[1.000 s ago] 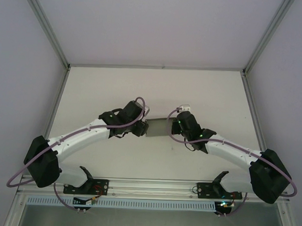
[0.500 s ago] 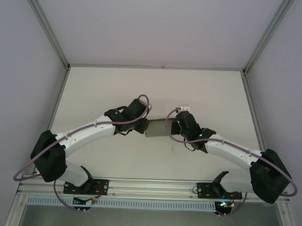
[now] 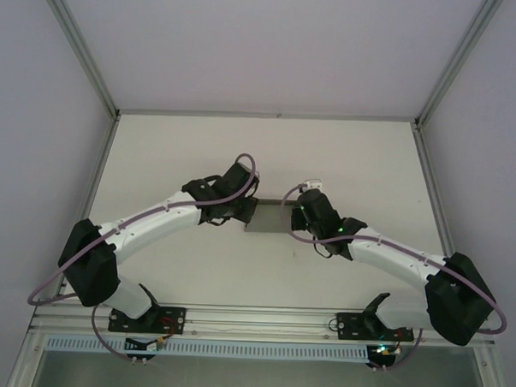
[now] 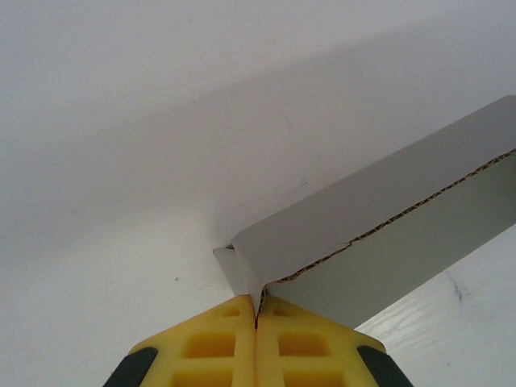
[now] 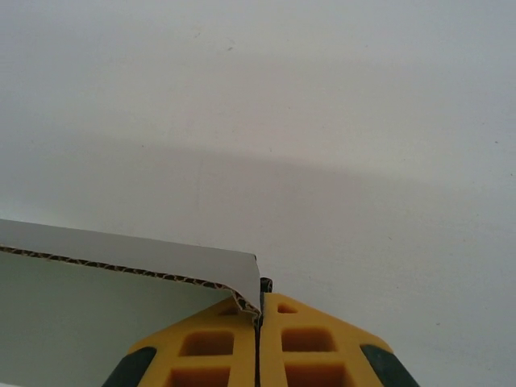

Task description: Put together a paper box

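Observation:
The paper box (image 3: 270, 218) is a small grey cardboard piece near the middle of the table, held between both arms. My left gripper (image 3: 247, 212) is shut on its left end; in the left wrist view the yellow fingertips (image 4: 222, 343) pinch a folded corner of the paper box (image 4: 387, 250), whose wall runs off to the upper right. My right gripper (image 3: 296, 219) is shut on the right end. The right wrist view has its yellow fingertips (image 5: 310, 347) clamped on the corner of the paper box (image 5: 105, 290), which stretches left.
The white table (image 3: 268, 155) is ringed by an aluminium frame (image 3: 266, 117) and pale walls. Both arm bases (image 3: 146, 313) sit at the near edge. Open tabletop lies behind and in front of the box.
The left arm swung in toward the box and its gripper closed on the left end. The right gripper stayed shut on the right end, shifting slightly left.

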Controlling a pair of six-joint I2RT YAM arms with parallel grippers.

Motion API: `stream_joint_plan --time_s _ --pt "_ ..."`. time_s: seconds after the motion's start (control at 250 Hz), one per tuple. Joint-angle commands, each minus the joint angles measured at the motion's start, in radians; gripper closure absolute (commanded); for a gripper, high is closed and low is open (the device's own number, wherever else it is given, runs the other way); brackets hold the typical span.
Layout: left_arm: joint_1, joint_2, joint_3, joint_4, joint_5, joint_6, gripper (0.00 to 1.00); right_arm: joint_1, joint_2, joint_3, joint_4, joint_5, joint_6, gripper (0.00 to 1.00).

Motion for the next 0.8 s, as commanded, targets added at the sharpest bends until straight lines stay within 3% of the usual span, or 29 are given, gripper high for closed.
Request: stream_joint_plan --time_s 0.0,0.319,0.475,0.571,0.699,0.794 --pt "0.008 0.027 0.071 -0.111 0.029 -0.133 0.94 0.026 0.025 0.003 -0.092 0.009 0.032 0.94" --pt "0.05 0.065 0.08 -0.152 0.154 -0.281 0.94 0.094 0.086 0.028 -0.113 0.121 0.035 0.95" --pt "0.081 0.071 0.062 -0.098 0.283 -0.306 0.95 0.106 0.093 0.025 -0.11 0.128 0.04 0.95" --pt "0.084 0.062 0.066 -0.108 0.266 -0.304 0.96 0.109 0.091 0.02 -0.109 0.133 0.042 0.95" --pt "0.077 0.041 0.028 -0.111 0.163 -0.263 0.96 0.109 0.085 0.013 -0.104 0.145 0.043 0.95" --pt "0.058 0.035 -0.055 -0.034 0.13 -0.242 0.96 0.109 0.085 0.004 -0.081 0.143 0.04 0.95"
